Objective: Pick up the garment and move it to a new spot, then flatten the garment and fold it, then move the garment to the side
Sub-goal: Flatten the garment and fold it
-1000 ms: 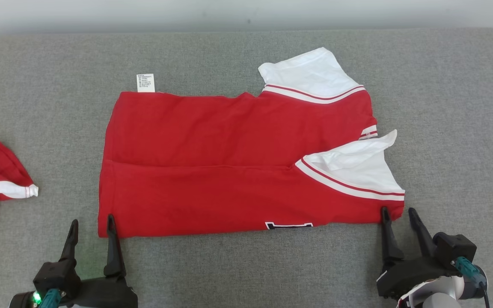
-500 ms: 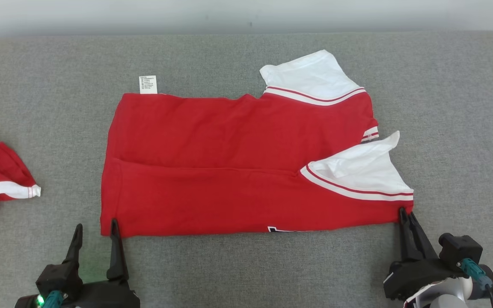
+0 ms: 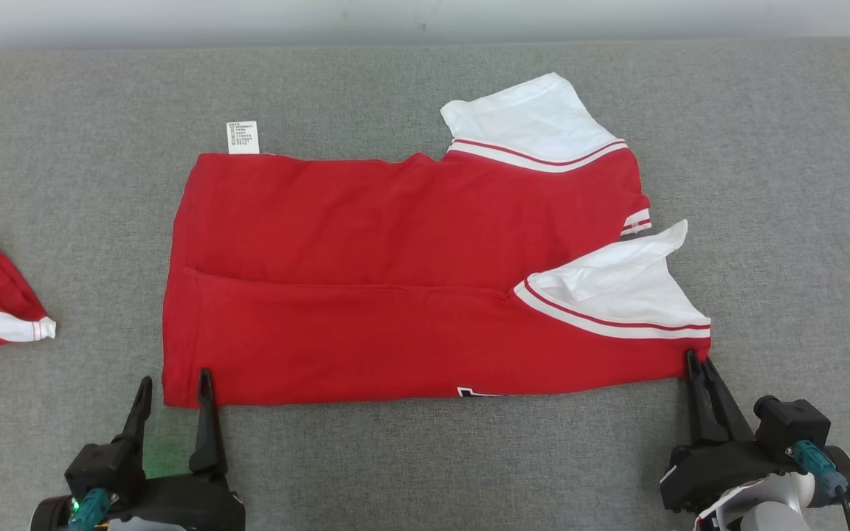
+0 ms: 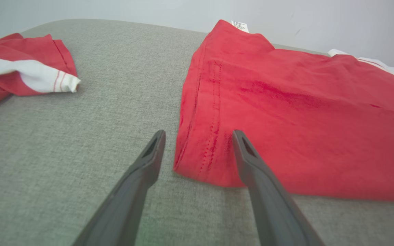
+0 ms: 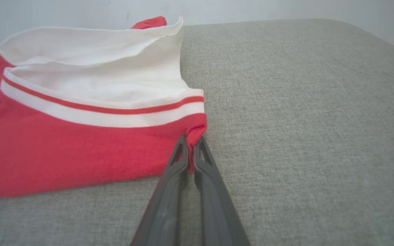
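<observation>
Red garment [image 5: 63,160] seemingly between right fingers [image 5: 174,177].

surface: grey woven upholstery [image 3: 425,457] (far corners rounded) | wall [image 3: 174,22]: pale, plain | light: even — soft

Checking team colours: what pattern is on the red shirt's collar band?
White ribbed collar band, one thin red stripe; clearest in right wrist view.
</observation>
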Robot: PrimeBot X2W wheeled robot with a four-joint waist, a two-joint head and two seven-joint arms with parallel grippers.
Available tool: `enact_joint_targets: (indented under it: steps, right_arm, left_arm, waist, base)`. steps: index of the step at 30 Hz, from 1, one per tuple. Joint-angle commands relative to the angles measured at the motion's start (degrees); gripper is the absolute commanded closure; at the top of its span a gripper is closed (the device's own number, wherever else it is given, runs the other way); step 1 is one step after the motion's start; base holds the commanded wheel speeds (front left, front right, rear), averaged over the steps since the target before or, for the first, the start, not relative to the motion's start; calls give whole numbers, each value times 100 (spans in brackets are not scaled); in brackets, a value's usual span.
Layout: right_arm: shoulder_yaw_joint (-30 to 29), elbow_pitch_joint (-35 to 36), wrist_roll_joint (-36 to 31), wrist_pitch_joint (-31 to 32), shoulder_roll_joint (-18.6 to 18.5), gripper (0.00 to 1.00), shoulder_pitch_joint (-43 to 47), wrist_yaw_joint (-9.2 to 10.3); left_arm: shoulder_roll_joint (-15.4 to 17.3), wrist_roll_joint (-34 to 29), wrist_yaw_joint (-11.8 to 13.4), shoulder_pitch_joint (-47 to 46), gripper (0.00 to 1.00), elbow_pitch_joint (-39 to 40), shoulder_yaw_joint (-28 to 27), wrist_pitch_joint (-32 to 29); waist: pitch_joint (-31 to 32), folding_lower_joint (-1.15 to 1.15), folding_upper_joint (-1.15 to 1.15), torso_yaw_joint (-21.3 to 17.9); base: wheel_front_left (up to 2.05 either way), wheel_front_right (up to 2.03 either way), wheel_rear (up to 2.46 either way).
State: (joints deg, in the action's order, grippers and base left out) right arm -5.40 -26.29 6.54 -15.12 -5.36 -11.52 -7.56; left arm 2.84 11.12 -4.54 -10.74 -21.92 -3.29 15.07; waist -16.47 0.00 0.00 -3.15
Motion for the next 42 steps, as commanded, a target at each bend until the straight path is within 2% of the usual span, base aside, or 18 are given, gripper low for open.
enact_joint_targets:
  steps: [1,2,3,5,7,10,11,12,13,14,15,25,30,42]
  right_arm:
    - [8,27,20,-1,-20,100,-2,16]
    - [10,31,23,-1,-23,100,-7,16]
    - [9,35,25,-1,-25,100,-13,16]
    - [12,40,27,-1,-23,100,-21,16]
    - [25,43,21,-1,-16,100,-31,16]
    - [37,55,35,0,-16,100,-56,16]
    - [40,59,42,-1,-21,100,-66,16]
    - [45,61,39,0,-26,100,-74,16]
    - [44,63,43,0,-30,100,-82,16]
    - [42,66,46,0,-33,100,-89,16]
    - [44,70,50,0,-38,100,-96,16]
    - [-80,99,58,0,7,100,83,16]
    - [-223,186,47,0,34,100,345,16]
    - [-439,226,14,-1,88,100,1248,18]
  left_arm:
    - [9,66,-8,-31,0,34,-2,13]
    - [7,45,-12,-23,0,67,1,13]
    - [7,27,-18,-8,15,77,17,13]
    - [8,31,-20,17,33,16,35,13]
    - [7,63,-15,4,31,-102,52,13]
    - [8,10,-35,-86,9,-179,59,13]
    - [7,-15,-30,-97,15,-194,55,13]
    - [8,-28,-29,-105,39,-204,47,13]
    - [7,-55,-39,-117,55,-208,49,13]
    - [7,-68,-46,-129,85,-199,59,13]
    - [8,-69,-66,-127,100,-186,55,13]
    - [11,87,-56,209,100,42,-43,14]
    - [14,97,11,584,100,46,-86,14]
    - [23,35,-19,1475,100,-195,64,14]
  waist:
    - [-5,0,0,-1]
    - [-9,0,0,0]
    - [-11,0,0,3]
    - [-20,0,0,10]
    - [-34,0,0,15]
    - [-63,0,0,20]
    - [-73,0,0,23]
    - [-80,0,0,23]
    - [-87,0,0,23]
    - [-91,0,0,24]
    - [-94,0,0,23]
    - [223,0,0,6]
    - [612,0,0,-16]
    - [1474,0,0,-123]
  base:
    - [0,0,0]
    - [0,0,0]
    - [0,0,0]
    - [0,0,0]
    - [0,0,0]
    - [0,0,0]
    - [0,0,0]
    - [0,0,0]
    - [0,0,0]
    - [0,0,0]
    - [0,0,0]
    - [0,0,0]
    - [0,0,0]
    - [0,0,0]
